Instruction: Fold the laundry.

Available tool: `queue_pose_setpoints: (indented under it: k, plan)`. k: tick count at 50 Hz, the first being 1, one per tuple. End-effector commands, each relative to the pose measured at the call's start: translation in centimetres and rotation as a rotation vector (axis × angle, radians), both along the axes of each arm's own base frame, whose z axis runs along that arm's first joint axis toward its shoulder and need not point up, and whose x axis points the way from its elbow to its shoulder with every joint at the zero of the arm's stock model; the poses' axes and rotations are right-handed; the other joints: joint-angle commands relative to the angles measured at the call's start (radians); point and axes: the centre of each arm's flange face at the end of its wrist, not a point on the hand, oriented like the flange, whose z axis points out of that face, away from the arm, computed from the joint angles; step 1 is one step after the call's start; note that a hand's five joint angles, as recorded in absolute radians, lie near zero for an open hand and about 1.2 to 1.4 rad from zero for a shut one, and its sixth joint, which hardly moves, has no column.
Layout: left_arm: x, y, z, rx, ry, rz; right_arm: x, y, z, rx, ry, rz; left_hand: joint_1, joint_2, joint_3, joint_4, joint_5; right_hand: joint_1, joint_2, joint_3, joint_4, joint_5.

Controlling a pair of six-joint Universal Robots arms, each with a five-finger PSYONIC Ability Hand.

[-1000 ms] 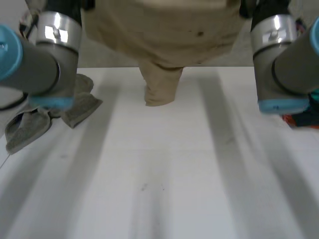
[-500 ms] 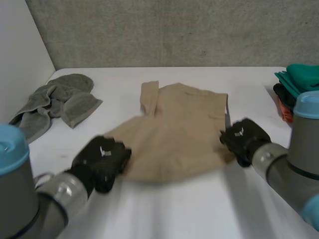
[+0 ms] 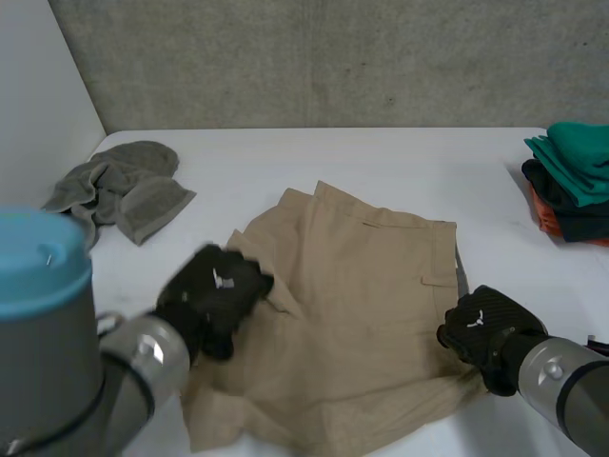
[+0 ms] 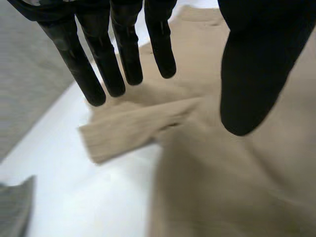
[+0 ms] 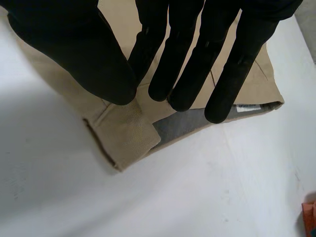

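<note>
The tan garment (image 3: 362, 314) lies spread on the white bench (image 3: 381, 162), about mid-bench and reaching toward the near edge. It is loosely flat rather than smooth: soft creases run across it, its left side is rumpled, and its near-left corner bulges out unevenly. The far edge runs at a slant, higher on the left. A stitched pocket flap (image 3: 433, 281) sits near the right edge.

The left hand (image 3: 214, 295) is over the garment's left edge. In the left wrist view its fingers (image 4: 123, 44) are straight and spread well apart from the thumb, holding nothing. Below the fingertips a narrow flap (image 4: 133, 131) of the cloth is turned back on itself and juts out over the bare bench (image 4: 98, 197).

The right hand (image 3: 485, 328) is at the garment's near-right edge. In the right wrist view its fingers (image 5: 177, 59) are straight and side by side, the thumb closed against them, with the garment's edge pinched. Under them the garment's corner (image 5: 123, 133) is turned over, showing a strip of grey lining (image 5: 182, 123) and a small white label (image 5: 245, 107). Whether the left hand touches the cloth cannot be told.

A crumpled grey towel (image 3: 124, 190) lies at the far left, well apart from the garment. At the far right stands a stack of folded clothes (image 3: 576, 152), green on top, dark and orange beneath.
</note>
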Motion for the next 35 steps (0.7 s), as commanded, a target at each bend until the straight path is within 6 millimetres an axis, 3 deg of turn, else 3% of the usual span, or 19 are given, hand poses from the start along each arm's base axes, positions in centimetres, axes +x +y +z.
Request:
queue_pose_setpoints:
  k: [1, 3, 8, 16, 21, 28, 31, 35]
  plan:
    - [-0.3, -6.1, -1.5, -0.017, 0.009, 0.095, 0.3, -0.9, -0.3, -0.025, -0.044, -0.026, 0.064, 0.045, 0.042, 0.052, 0.053, 0.305, 0.219, 0.202, 0.194, 0.203]
    - [0.1, -6.7, -2.2, 0.009, -0.011, 0.115, 0.4, -1.3, -0.2, -0.052, -0.066, -0.037, 0.055, 0.036, 0.033, 0.043, 0.044, 0.305, 0.219, 0.202, 0.194, 0.203]
    - [0.5, -5.8, -3.2, 0.083, -0.038, 0.122, 0.5, -1.6, -0.2, -0.064, -0.102, -0.054, 0.073, 0.054, 0.051, 0.061, 0.062, 0.305, 0.219, 0.202, 0.194, 0.203]
    - [1.8, -2.9, 1.0, 0.074, 0.145, 0.173, 0.6, -1.7, -0.2, -0.072, -0.106, -0.060, 0.073, 0.054, 0.051, 0.061, 0.062, 0.305, 0.219, 0.202, 0.194, 0.203]
    - [2.2, 1.7, 3.1, 0.167, 0.230, 0.148, 0.6, -2.3, -0.1, -0.104, -0.120, -0.069, 0.055, 0.036, 0.033, 0.043, 0.044, 0.305, 0.219, 0.202, 0.194, 0.203]
    - [2.8, 6.2, 1.1, 0.333, 0.137, 0.102, 0.7, -2.6, -0.1, -0.124, -0.137, -0.079, 0.014, -0.005, -0.008, 0.002, 0.003, 0.305, 0.219, 0.202, 0.194, 0.203]
    - [3.0, 6.8, 0.2, 0.355, 0.113, 0.103, 0.7, -2.4, -0.2, -0.119, -0.138, -0.078, 0.014, -0.005, -0.008, 0.002, 0.003, 0.305, 0.219, 0.202, 0.194, 0.203]
    - [2.5, 5.9, -1.9, 0.365, 0.093, 0.113, 0.7, -2.4, -0.3, -0.117, -0.138, -0.079, 0.017, -0.002, -0.005, 0.005, 0.006, 0.305, 0.219, 0.202, 0.194, 0.203]
